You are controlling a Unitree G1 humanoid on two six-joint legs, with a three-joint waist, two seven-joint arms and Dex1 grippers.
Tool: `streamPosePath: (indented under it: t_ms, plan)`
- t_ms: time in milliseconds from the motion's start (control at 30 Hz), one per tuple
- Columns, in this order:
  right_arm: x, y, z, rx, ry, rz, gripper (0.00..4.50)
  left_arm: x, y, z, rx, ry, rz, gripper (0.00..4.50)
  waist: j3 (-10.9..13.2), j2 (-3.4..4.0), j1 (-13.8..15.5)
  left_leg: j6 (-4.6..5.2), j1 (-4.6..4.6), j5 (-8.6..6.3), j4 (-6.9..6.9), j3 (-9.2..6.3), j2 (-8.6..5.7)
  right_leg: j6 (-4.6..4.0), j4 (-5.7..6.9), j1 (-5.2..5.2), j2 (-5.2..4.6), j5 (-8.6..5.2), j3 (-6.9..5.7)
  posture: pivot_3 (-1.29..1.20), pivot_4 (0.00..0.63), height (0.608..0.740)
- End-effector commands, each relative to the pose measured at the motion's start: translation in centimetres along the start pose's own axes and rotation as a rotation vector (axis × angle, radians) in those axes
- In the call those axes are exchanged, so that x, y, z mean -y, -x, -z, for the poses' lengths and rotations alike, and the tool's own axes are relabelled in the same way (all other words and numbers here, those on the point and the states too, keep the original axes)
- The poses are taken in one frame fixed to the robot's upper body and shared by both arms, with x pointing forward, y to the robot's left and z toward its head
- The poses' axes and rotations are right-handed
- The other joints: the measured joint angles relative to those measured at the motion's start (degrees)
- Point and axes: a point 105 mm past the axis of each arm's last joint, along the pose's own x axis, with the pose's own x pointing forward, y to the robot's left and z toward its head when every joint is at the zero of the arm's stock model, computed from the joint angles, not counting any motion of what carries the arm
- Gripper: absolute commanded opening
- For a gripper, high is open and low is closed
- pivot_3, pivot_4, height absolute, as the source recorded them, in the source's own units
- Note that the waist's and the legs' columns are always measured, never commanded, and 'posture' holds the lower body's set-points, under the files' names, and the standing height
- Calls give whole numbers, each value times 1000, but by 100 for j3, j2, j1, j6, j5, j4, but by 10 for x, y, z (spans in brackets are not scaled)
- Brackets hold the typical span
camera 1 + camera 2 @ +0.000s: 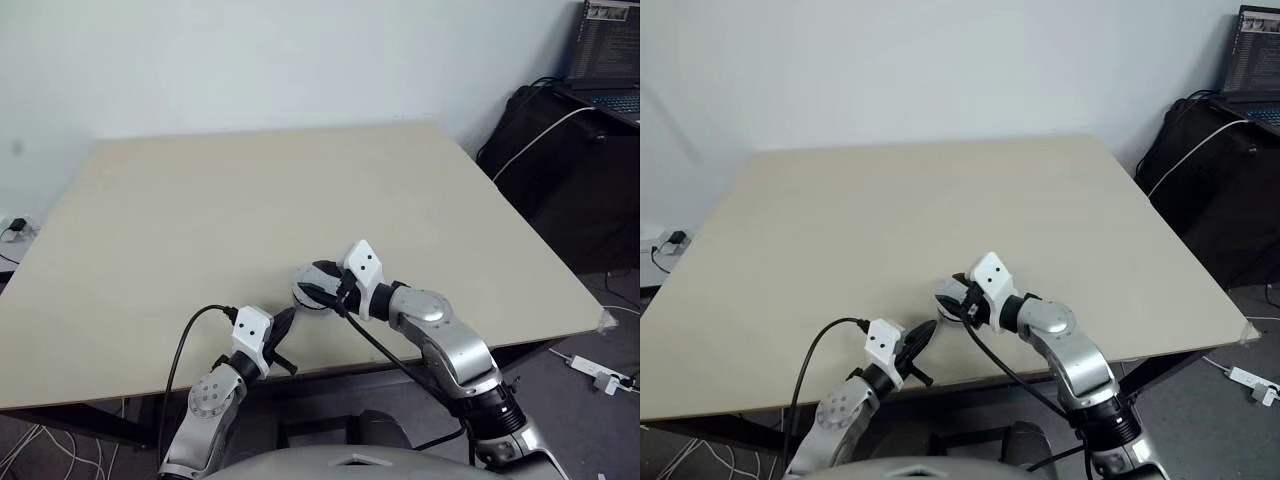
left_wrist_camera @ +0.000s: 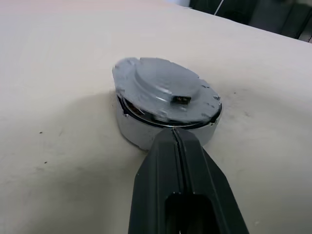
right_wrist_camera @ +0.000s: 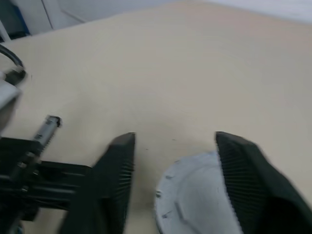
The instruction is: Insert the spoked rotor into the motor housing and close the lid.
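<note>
The grey lid [image 2: 161, 83] lies slightly askew on the round silvery motor housing [image 2: 141, 134], near the table's front edge. The spoked rotor is hidden. My left gripper [image 2: 175, 139] is shut, with its tips at the housing's near side; I cannot tell whether they touch it. In the head views it sits at the front edge [image 1: 288, 322]. My right gripper [image 3: 173, 139] is open and hovers just over the lid [image 3: 195, 200], fingers [image 3: 117, 165] apart and holding nothing. From the head it covers most of the housing [image 1: 303, 296].
The beige table [image 1: 250, 200] stretches wide behind the housing. Its front edge runs just below my grippers. A laptop [image 1: 610, 50] on a dark stand with cables is off the far right corner. A power strip [image 1: 595, 372] lies on the floor at right.
</note>
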Motion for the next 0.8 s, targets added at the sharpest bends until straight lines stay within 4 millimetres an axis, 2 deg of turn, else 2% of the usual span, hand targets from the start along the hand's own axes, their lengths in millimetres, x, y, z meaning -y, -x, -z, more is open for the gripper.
streamPosePath:
  t_ms: [33, 100, 233, 800]
  plan:
    - [7, -3, 2, -9, 53, -1, 3943, 0, -3, -11, 45, -13, 6, 0, -1, -1, 0, 0, 0, 0, 0, 0, 0, -1, 0, 0, 0, 0, 0, 0, 0, 740]
    - [9, -6, 8, -24, 43, -9, 4480, 0, -3, -11, 46, -14, 4, 0, -1, -1, 0, 0, -1, 0, 0, 0, 1, -13, 0, -1, 2, 8, 0, 0, 0, 740]
    - [11, -11, 17, -57, 42, -25, 4480, 0, -2, -10, 45, -14, 2, 0, -1, -1, -3, 0, -1, 1, 0, 2, 1, -25, 0, 0, 4, 16, 1, 0, 0, 740]
    - [30, -30, 28, -96, 21, -10, 4480, -6, -2, -6, 48, -19, -12, 0, -4, 1, -14, -3, 1, 3, 3, 6, 5, -23, 2, 3, 13, 21, 9, 0, 0, 740]
